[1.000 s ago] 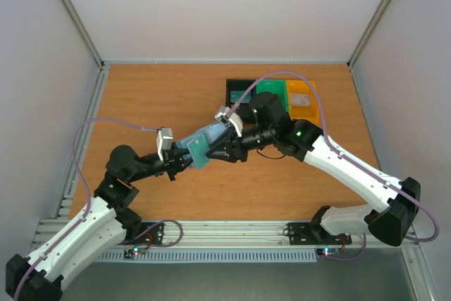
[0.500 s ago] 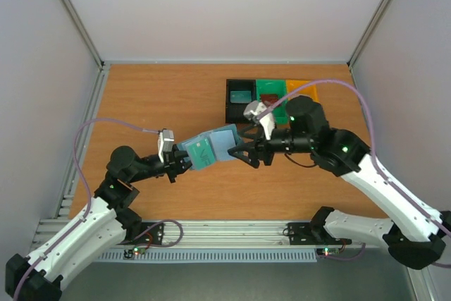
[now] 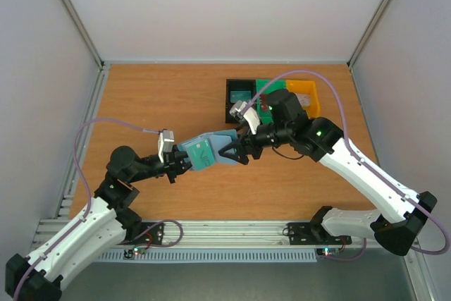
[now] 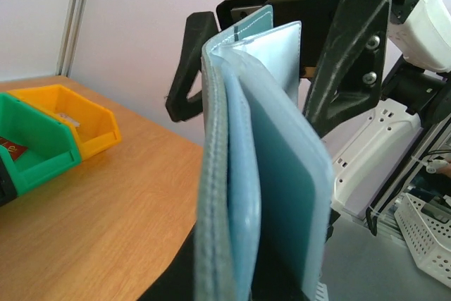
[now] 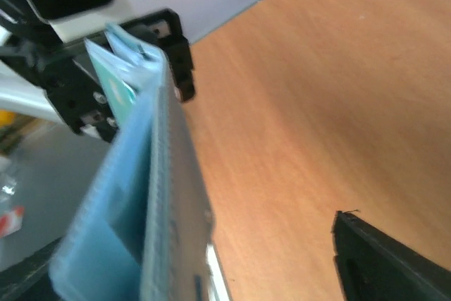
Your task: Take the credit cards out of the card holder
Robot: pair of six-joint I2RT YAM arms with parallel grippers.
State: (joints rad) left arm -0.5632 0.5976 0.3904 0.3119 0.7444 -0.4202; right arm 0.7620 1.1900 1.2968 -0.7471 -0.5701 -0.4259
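Note:
The blue-grey card holder (image 3: 211, 147) hangs above the table, half open like a book. My left gripper (image 3: 182, 162) is shut on its near end. A teal card (image 3: 201, 151) with pale print shows on its inner side. My right gripper (image 3: 232, 150) is open at the holder's far edge, one black finger on each side. In the left wrist view those fingers (image 4: 192, 61) flank the card holder (image 4: 236, 174) without touching it. In the right wrist view the card holder (image 5: 158, 195) fills the left. A red card (image 4: 12, 147) lies in the green bin (image 4: 42, 163).
Three small bins stand at the back right: black (image 3: 230, 100) with a teal card (image 3: 242, 95) inside, green (image 3: 262, 86), and yellow (image 3: 309, 96). The right arm (image 3: 352, 163) reaches over them. Bare wooden table (image 3: 155, 103) lies to the left and below the holder.
The right gripper drew back to the right from the holder, then returned to its far edge with the jaws wider apart. The left gripper and the holder stayed put.

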